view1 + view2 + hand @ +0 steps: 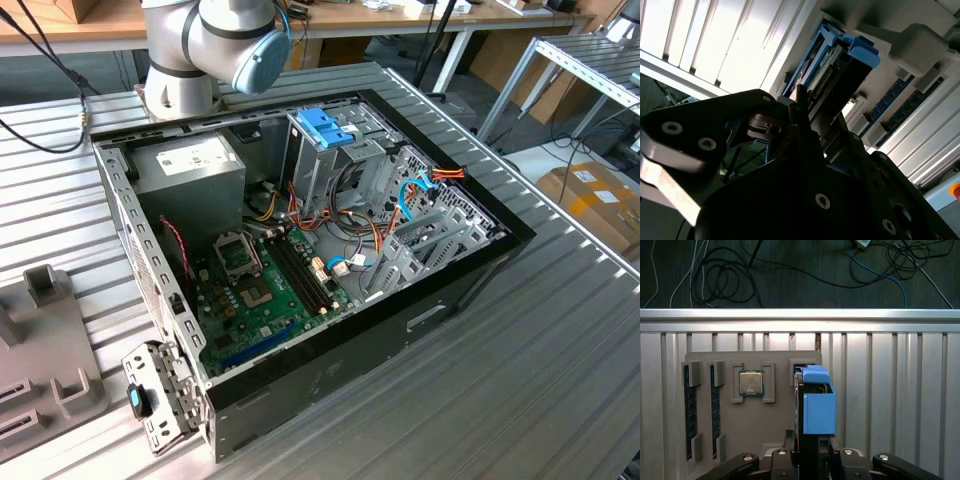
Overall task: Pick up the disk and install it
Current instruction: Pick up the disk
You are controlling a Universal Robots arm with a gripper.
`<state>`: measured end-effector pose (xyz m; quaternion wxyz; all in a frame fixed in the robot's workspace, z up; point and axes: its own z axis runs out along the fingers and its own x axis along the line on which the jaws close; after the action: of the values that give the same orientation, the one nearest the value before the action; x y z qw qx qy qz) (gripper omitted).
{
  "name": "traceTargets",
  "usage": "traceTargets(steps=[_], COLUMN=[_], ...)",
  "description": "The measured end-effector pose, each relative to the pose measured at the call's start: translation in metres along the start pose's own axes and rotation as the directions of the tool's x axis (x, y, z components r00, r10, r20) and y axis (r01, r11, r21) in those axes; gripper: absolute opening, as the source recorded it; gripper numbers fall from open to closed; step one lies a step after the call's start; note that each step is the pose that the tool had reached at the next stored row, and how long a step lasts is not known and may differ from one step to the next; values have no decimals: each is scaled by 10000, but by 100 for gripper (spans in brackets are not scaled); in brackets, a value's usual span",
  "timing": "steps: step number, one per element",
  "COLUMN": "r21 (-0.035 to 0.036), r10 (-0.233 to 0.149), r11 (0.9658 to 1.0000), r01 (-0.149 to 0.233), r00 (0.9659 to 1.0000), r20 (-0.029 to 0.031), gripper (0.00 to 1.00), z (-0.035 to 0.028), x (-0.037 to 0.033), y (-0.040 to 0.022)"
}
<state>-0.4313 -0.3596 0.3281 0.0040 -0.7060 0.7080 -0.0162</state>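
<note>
The disk [818, 407] stands on edge at a slot of the grey holder tray [775, 420], with its blue plastic rail facing the camera. In the second wrist view the disk [840, 75] shows its blue rail end and metal edge. My gripper [812, 452] reaches down over it, one dark finger on each flat side, and looks shut on the disk. The same grip appears in the second wrist view, where the gripper [815, 120] meets the disk's near end. Whether the disk rests in the slot or is raised out of it I cannot tell.
The holder tray also carries a processor chip [751, 383] and memory sticks [687, 410]. In the exterior view the open computer case [470, 290] lies on the ribbed table, with a blue-latched drive cage [325, 130], a power-supply box [190, 165] and the arm's base [215, 45] behind it.
</note>
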Motion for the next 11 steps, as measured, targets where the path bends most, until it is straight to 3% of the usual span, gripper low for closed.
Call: traceTargets(steps=[8, 11], r21=[-1, -1], r10=[-1, 0], r11=[10000, 10000], r01=[1, 0], r00=[10000, 10000], r20=[0, -1], gripper=[35, 35], z=[-4, -43], x=[0, 1], y=[0, -1])
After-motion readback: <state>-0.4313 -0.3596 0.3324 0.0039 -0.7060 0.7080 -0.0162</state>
